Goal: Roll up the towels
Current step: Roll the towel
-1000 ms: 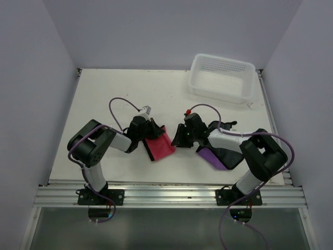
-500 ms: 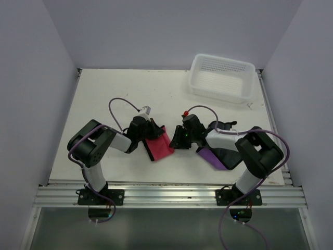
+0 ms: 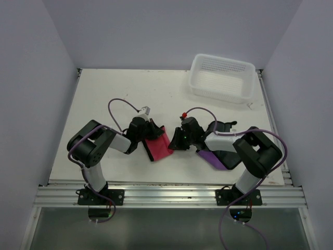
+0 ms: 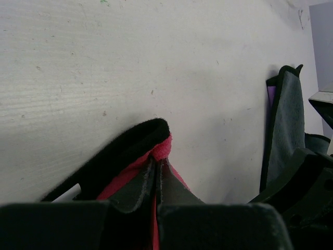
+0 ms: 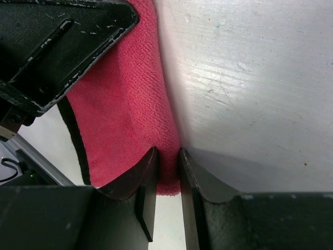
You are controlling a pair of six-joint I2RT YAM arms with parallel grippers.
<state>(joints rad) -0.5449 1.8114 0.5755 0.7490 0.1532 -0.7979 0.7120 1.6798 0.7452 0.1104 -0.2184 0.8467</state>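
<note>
The pink-red towel (image 3: 159, 146) lies partly folded at the table's middle, its black-edged side up. My left gripper (image 3: 151, 131) is shut on its far right corner; in the left wrist view the pads pinch the pink cloth (image 4: 165, 149). My right gripper (image 3: 175, 139) has reached the towel's right edge. In the right wrist view the fingers (image 5: 148, 174) stand close together with the pink towel's (image 5: 125, 104) edge between them. The purple towel (image 3: 209, 156) with black fabric (image 3: 229, 157) lies under my right arm and also shows in the left wrist view (image 4: 289, 120).
A white perforated basket (image 3: 222, 78) stands at the back right. The left gripper's black body (image 5: 57, 47) fills the top left of the right wrist view. The arms' bases and a metal rail run along the near edge.
My right gripper has moved left, away from the purple towel, up to the pink-red towel's right edge. The left gripper has stayed put on the towel's corner.
</note>
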